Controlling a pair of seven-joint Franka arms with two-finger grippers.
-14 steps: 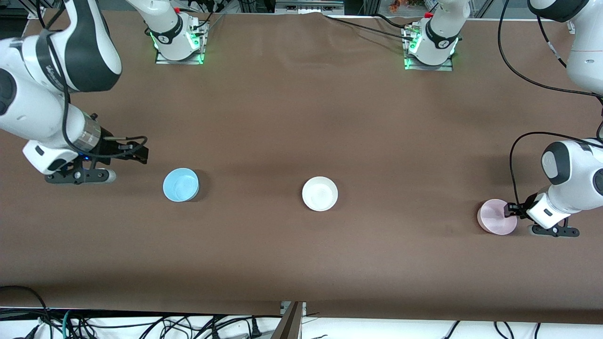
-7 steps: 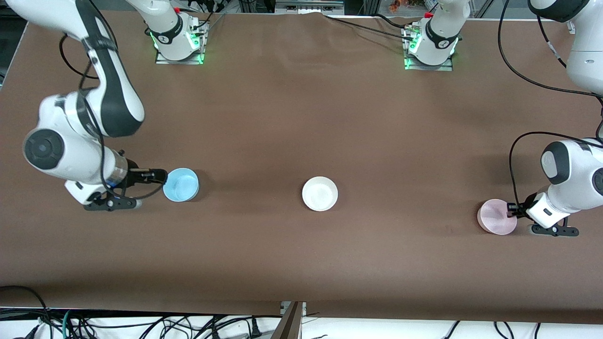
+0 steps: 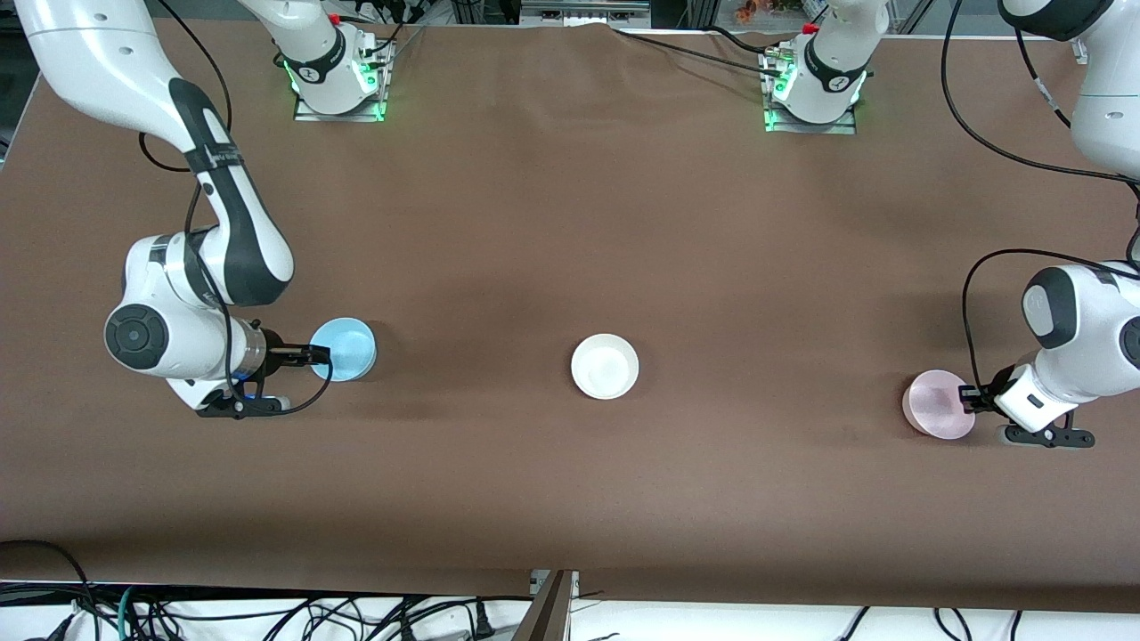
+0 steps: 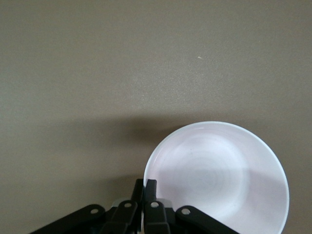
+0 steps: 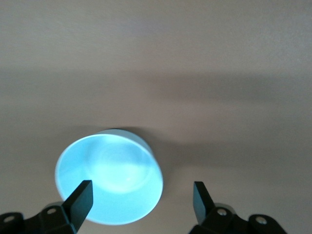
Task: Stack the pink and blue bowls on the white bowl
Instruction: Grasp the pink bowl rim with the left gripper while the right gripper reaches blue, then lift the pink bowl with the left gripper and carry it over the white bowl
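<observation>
- The left gripper point(image 3: 967, 399) is positioned low at the left arm's end of the table point(image 3: 570, 223), at the edge of the pale pink bowl point(image 3: 937, 405).
- In the left wrist view, the fingers point(image 4: 150, 192) of the left gripper point(image 4: 145, 191) are seen clenched on the rim of the pale pink bowl point(image 4: 219, 175). One finger is placed inside the rim and the other outside it, with the wall of the bowl pinched between the jaws.
- The rest of the pale pink bowl extends away from the jaws and is seated upright on the table.
- The right gripper point(image 3: 322, 354) is still well above the table at the right arm's end, coming down over the edge of the light blue bowl point(image 3: 346, 349).
- In the right wrist view, the fingers point(image 5: 80, 195) of the right gripper point(image 5: 141, 197) are seen spread wide apart. No grip is made on anything.
- The light blue bowl point(image 5: 109, 175) is located mostly to the side of one finger, which overlaps its rim. Only part of the bowl lies between the jaws, and the second finger is set well apart from it.
- The light blue bowl is seated upright on the table.
- The white bowl point(image 3: 605, 366) is located upright near the middle of the table, between the two grippers and well apart from both sets of jaws.
- Nothing is stacked on the white bowl.
</observation>
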